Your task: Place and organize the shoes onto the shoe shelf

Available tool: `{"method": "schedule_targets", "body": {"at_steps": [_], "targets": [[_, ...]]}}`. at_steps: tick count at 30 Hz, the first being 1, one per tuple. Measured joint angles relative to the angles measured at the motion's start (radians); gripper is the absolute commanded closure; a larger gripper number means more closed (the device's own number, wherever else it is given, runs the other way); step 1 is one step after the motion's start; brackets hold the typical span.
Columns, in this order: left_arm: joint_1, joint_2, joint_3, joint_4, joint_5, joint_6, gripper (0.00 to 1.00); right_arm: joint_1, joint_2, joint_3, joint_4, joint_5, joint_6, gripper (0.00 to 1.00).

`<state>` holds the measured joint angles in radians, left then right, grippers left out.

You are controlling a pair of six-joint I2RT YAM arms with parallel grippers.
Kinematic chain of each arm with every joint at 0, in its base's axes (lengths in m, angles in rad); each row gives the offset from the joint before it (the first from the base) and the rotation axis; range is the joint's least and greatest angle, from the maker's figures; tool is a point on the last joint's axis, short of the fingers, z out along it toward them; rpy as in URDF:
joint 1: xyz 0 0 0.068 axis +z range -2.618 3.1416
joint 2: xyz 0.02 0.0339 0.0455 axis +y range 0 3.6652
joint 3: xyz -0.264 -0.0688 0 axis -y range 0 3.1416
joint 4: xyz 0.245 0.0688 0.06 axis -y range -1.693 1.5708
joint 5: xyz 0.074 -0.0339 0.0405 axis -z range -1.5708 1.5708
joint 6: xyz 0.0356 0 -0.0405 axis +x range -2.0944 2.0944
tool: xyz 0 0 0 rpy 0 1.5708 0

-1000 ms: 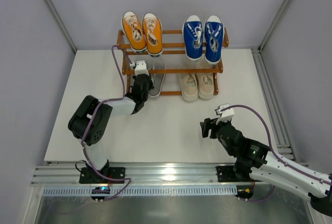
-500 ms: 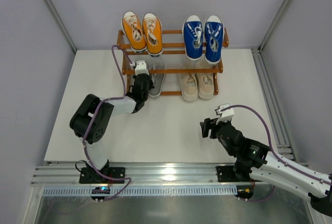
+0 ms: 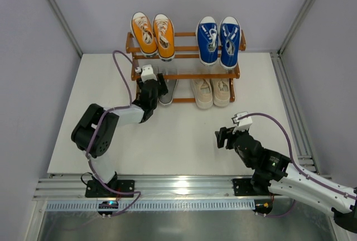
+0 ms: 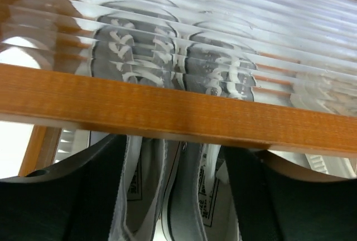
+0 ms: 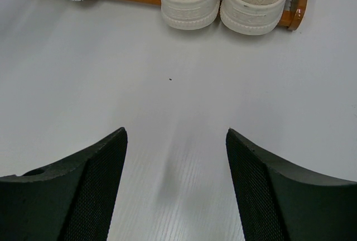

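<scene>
You can see printed heel tabs (image 4: 134, 184) on the grey shoes (image 4: 146, 163) — their lettering is too small and blurred to read. No other text is legible.

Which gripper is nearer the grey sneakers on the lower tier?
Left. The left gripper is at the heels of the grey sneakers; the right gripper hangs over the table, well short of the shoe shelf.
</scene>
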<state>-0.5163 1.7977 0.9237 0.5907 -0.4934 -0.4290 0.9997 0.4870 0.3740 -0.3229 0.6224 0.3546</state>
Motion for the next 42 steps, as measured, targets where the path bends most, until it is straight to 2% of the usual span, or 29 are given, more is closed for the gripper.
{"method": "schedule_targets", "body": {"at_steps": [3,4,8,12,14,15,22,30,36,42], "targets": [[0.0,-0.035,-0.017,-0.019,-0.002,-0.014,0.18,0.0,-0.008,0.0,0.0,0.0,0.001,0.26],[-0.001,-0.051,-0.023,-0.026,-0.003,-0.021,0.01,0.0,-0.011,0.0,0.0,0.0,0.001,0.26],[-0.011,-0.143,-0.049,-0.097,-0.009,-0.063,0.0,0.0,-0.031,0.0,0.001,0.001,0.002,0.22],[-0.034,-0.289,-0.047,-0.288,-0.01,-0.138,0.0,0.0,-0.066,0.0,0.001,0.002,0.004,0.16],[-0.049,-0.369,-0.044,-0.405,-0.004,-0.173,0.0,0.0,-0.084,0.0,0.003,0.002,0.005,0.03],[-0.057,-0.407,-0.044,-0.462,-0.002,-0.188,0.0,0.0,-0.09,0.0,0.004,0.0,0.003,0.0],[-0.095,-0.708,-0.051,-0.829,0.082,-0.227,0.0,0.0,-0.091,0.05,0.007,-0.037,-0.013,0.0],[-0.095,-1.06,0.034,-1.19,0.185,-0.222,0.0,0.0,-0.012,0.27,-0.055,-0.045,-0.009,0.0],[-0.096,-1.164,0.122,-1.31,0.241,-0.218,0.0,0.0,0.005,0.46,-0.12,-0.026,0.02,0.0],[-0.096,-1.171,0.149,-1.383,0.285,-0.217,0.0,0.0,0.004,0.536,-0.159,-0.023,0.028,0.0]]}}
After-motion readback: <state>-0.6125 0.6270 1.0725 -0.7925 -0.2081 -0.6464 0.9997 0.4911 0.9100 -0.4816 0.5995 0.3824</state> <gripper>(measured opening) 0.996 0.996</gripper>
